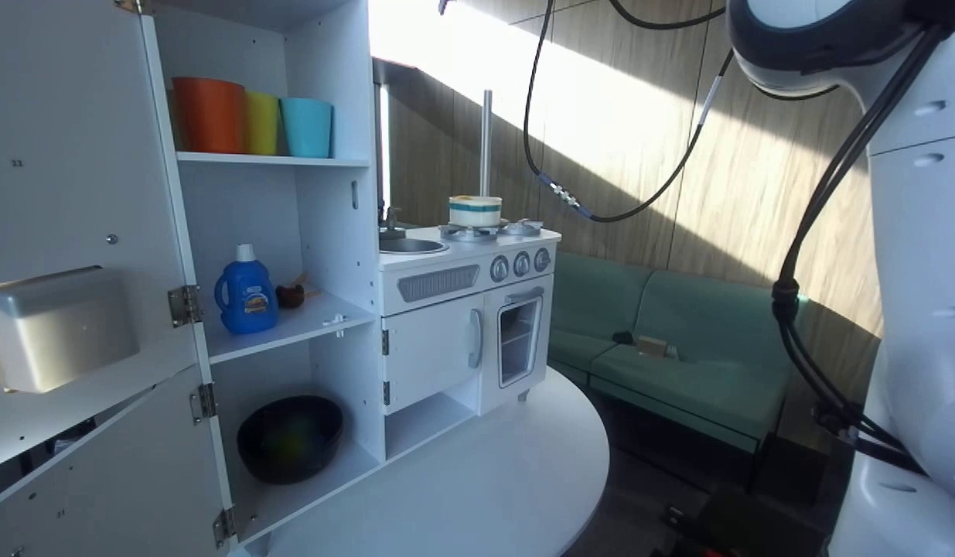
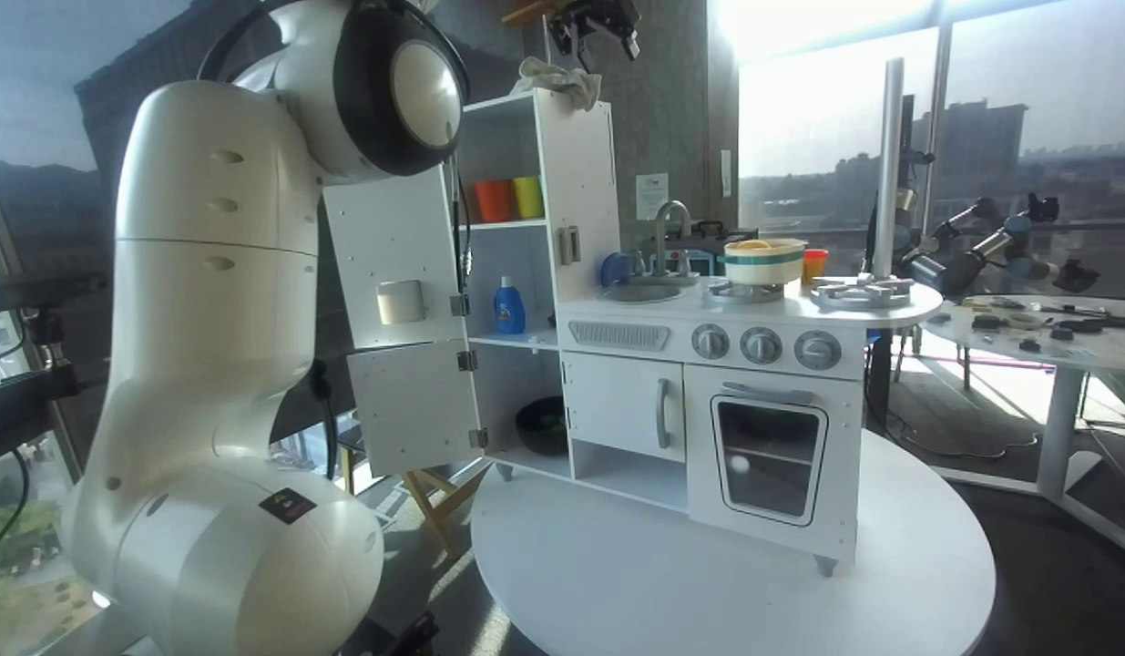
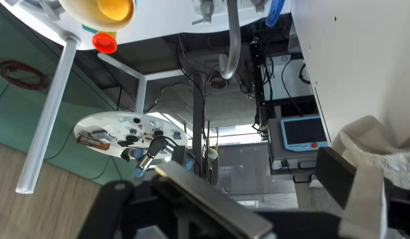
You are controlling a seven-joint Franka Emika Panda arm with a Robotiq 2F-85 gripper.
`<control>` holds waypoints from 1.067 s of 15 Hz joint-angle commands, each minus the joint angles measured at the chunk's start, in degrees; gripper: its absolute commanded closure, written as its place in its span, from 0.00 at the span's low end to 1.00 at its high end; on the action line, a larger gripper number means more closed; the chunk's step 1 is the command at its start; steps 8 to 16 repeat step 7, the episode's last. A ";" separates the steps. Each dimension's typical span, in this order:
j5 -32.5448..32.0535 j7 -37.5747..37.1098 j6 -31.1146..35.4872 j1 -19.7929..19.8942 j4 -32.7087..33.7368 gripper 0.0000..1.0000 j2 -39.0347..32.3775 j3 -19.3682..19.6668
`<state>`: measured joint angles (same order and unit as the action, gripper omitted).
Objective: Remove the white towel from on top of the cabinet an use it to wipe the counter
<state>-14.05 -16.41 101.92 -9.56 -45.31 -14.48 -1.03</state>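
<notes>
Three cups [image 1: 261,124] inside cabinet [image 2: 576,169]; yellow item [image 3: 115,8] in pot [image 2: 764,266]; end effector [image 2: 608,51] spread wide, near white towel [image 2: 567,84].

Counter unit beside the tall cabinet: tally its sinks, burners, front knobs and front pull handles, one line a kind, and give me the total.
Sink: 1
Burners: 2
Front knobs: 3
Pull handles: 2
Total: 8
</notes>
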 commanded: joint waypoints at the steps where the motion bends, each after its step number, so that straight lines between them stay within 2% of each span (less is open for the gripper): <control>1: -0.83 -3.72 -6.20 -2.66 -9.76 0.00 8.76 -1.39; 4: 0.53 -6.85 -11.16 -4.43 -15.46 0.00 14.10 -3.46; 7: -0.24 -13.02 -14.74 -7.27 -22.35 0.00 20.83 -6.20; 16: -0.24 -13.02 -14.74 -7.27 -22.35 0.00 20.83 -6.20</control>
